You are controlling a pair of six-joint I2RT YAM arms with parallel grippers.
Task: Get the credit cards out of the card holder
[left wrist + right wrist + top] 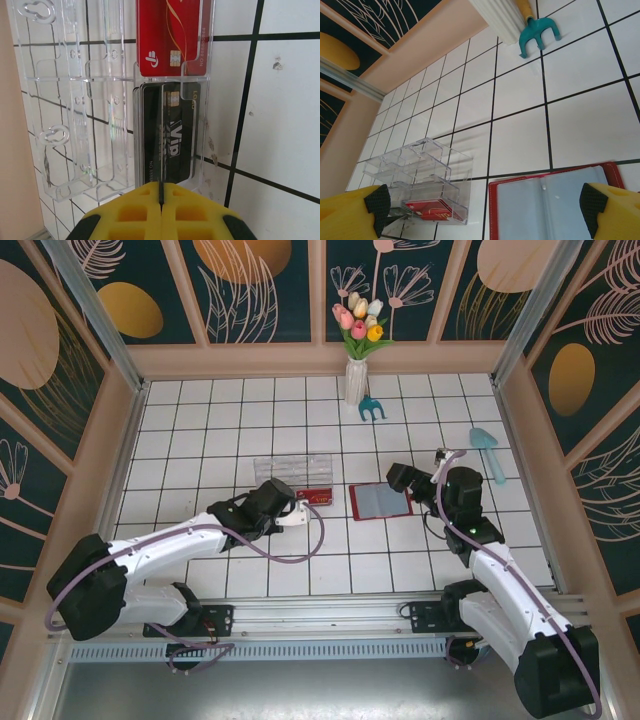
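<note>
Now the open card holder (547,205) lies just under the wide-apart right fingers (350,212), while the squeezed-shut left fingers (132,212) point at the dark credit card (170,140).

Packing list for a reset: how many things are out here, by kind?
Cards with a face showing: 2, red card, black card
Holder: 1
Box: 1
Vase: 1
Rake: 1
Shovel: 1
Total: 7
</note>
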